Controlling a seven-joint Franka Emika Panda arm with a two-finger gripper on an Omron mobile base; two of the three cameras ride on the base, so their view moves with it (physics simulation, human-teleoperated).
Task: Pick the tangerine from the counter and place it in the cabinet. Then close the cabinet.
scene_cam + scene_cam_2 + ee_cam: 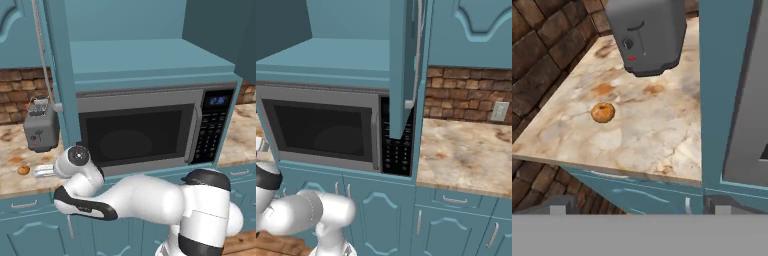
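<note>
Brown brick backsplash (466, 97), built-in microwave (150, 127), teal base cabinets (456, 222), wall outlet (499, 111), wooden floor (245, 243)

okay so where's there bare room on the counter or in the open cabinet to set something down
The cabinet shelf above the microwave lies bare between its open doors. On the counter, a wide patch is free between the tangerine and the teal post beside the microwave. It is tighter at the back, where the toaster stands near the brick wall.
</note>
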